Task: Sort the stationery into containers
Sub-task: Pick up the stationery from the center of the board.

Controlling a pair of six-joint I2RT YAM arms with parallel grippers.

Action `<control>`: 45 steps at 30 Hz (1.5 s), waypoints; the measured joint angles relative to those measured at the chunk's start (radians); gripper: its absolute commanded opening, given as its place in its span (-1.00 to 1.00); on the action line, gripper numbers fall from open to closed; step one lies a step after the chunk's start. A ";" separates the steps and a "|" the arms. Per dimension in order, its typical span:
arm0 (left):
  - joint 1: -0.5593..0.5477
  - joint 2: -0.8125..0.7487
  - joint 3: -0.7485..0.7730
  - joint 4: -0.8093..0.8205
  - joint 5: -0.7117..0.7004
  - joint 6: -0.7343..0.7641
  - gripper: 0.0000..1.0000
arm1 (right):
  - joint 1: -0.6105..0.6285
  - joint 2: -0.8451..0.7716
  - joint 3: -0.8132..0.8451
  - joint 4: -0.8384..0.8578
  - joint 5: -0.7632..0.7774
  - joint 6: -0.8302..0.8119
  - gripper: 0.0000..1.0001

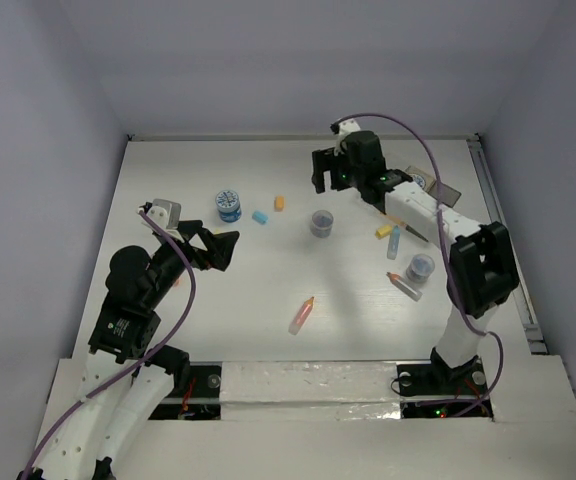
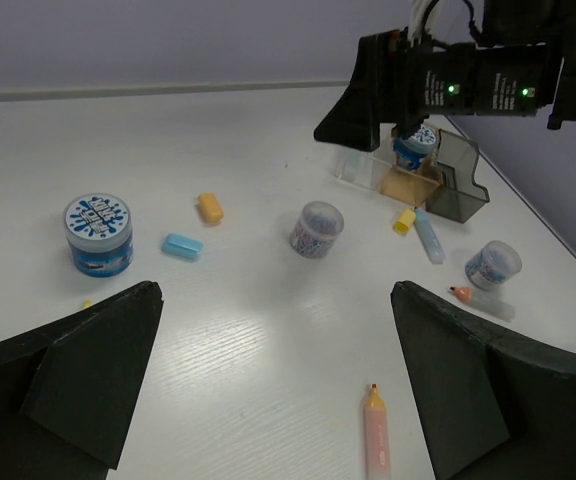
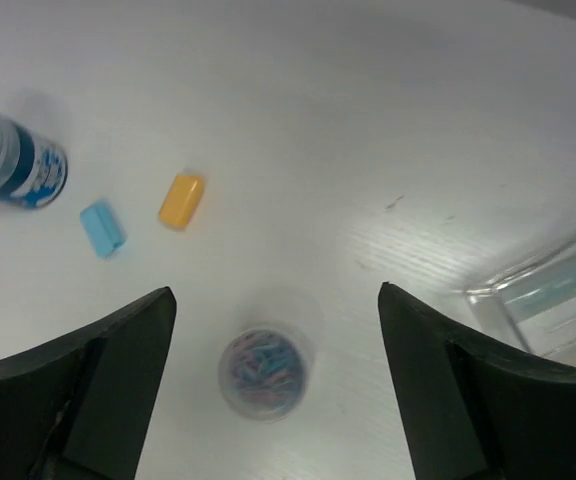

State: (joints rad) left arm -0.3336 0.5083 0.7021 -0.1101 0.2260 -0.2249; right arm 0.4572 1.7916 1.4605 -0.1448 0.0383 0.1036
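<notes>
My left gripper (image 1: 223,246) (image 2: 276,292) is open and empty, high over the table's left side. A pink/orange highlighter (image 2: 376,436) (image 1: 301,314) lies ahead of it. My right gripper (image 1: 331,178) (image 3: 276,300) is open and empty, hovering above a clear jar of coloured clips (image 3: 264,373) (image 1: 322,222) (image 2: 316,229). A blue-white-lidded jar (image 1: 229,205) (image 2: 99,232) (image 3: 13,160), a blue eraser (image 1: 260,217) (image 2: 182,246) (image 3: 101,228) and an orange eraser (image 1: 279,203) (image 2: 209,207) (image 3: 181,200) lie at the centre left. The clear box (image 2: 363,165) (image 3: 558,290) and the dark tray (image 2: 456,180) (image 1: 446,190) stand at the back right.
A yellow eraser (image 2: 404,221) (image 1: 383,231), a clear-capped stick (image 2: 429,238) (image 1: 394,243), another jar (image 2: 493,265) (image 1: 421,267) and an orange-tipped stick (image 2: 478,300) (image 1: 404,285) lie on the right. A small blue-white jar (image 2: 415,145) sits in the middle container. Walls enclose the table.
</notes>
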 measured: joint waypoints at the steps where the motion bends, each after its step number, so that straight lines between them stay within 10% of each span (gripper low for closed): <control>1: 0.000 0.000 0.000 0.000 -0.001 0.000 0.98 | 0.020 0.011 0.000 -0.014 -0.007 -0.006 0.71; 26: 0.015 -0.015 0.018 -0.012 -0.060 0.000 0.98 | 0.401 0.729 0.808 -0.216 -0.039 -0.037 1.00; 37: 0.015 -0.015 0.018 -0.014 -0.059 0.000 0.98 | 0.387 0.836 0.925 -0.176 0.080 0.006 0.75; 45: 0.015 -0.015 0.018 -0.014 -0.059 0.000 0.98 | 0.386 0.855 0.960 -0.117 0.108 0.017 -0.12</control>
State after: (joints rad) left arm -0.3187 0.4934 0.7204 -0.1242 0.1673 -0.2253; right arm 0.8436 2.6461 2.4203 -0.2619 0.1467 0.1207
